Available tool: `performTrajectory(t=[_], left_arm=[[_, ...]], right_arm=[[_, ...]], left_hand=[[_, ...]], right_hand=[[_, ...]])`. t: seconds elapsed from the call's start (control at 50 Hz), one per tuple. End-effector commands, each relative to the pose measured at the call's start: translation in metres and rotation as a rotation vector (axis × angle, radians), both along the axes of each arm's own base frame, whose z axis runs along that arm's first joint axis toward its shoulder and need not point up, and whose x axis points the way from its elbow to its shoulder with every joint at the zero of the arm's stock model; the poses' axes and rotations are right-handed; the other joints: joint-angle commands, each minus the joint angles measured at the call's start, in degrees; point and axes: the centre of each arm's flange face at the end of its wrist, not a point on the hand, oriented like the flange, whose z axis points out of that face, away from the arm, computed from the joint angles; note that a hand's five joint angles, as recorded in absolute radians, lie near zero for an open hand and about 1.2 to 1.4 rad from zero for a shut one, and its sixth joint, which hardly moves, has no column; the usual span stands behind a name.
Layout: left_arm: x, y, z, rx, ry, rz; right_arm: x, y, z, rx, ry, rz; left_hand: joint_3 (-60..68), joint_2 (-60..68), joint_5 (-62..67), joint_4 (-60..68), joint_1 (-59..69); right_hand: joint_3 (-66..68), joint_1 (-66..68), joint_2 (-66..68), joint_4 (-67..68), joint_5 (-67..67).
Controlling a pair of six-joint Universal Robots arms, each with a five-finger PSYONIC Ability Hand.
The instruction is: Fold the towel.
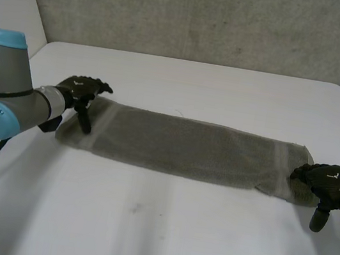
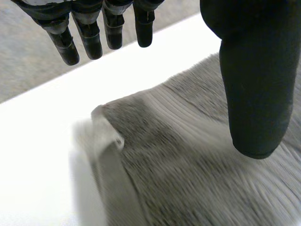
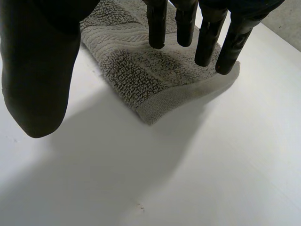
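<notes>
A long folded grey terry towel [image 1: 186,146] is laid 9-to-3 o'clock; left hand [image 1: 80,91] and right hand [image 1: 329,182] are held straight-fingered, empty

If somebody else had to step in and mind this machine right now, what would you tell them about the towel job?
Left hand: open, fingers straight, above the towel's left end, thumb over the cloth, nothing gripped.
Right hand: open, fingers straight above the right end, thumb over bare table.
Towel: lies flat as a long narrow strip across the table.
Done: it appears already folded lengthwise.
Left: take hold of the ends and, probably, fold the strip shorter.
</notes>
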Motion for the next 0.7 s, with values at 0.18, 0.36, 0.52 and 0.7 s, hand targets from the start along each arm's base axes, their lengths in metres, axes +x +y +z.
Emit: performTrajectory(t=[0.18, 0.36, 0.52, 0.7], left_arm=[[0.008, 0.03, 0.0, 0.104, 0.081, 0.067], [0.01, 0.047, 0.018, 0.049, 0.095, 0.058], [0.012, 0.062, 0.035, -0.025, 0.113, 0.051], [0.008, 0.076, 0.033, -0.015, 0.14, -0.017]], right_arm=[[0.001, 0.004, 0.001, -0.018, -0.016, 0.0], [0.006, 0.005, 0.0, -0.02, -0.097, 0.002], [0.008, -0.004, -0.002, -0.063, -0.152, -0.006], [0.007, -0.017, -0.016, -0.094, -0.135, -0.002]], left_hand=[[0.3, 0.2, -1.3, 0.1, 0.1], [0.4, 0.4, -1.1, 0.3, 0.2], [0.4, 0.4, -1.1, 0.3, 0.2], [0.4, 0.4, -1.1, 0.3, 0.2]], right_hand=[[1.9, 2.0, 2.0, 1.0, 2.3], [7.7, 7.7, 7.7, 6.7, 8.0], [15.1, 15.1, 15.1, 14.1, 15.4], [20.9, 21.0, 21.0, 20.0, 21.3]])
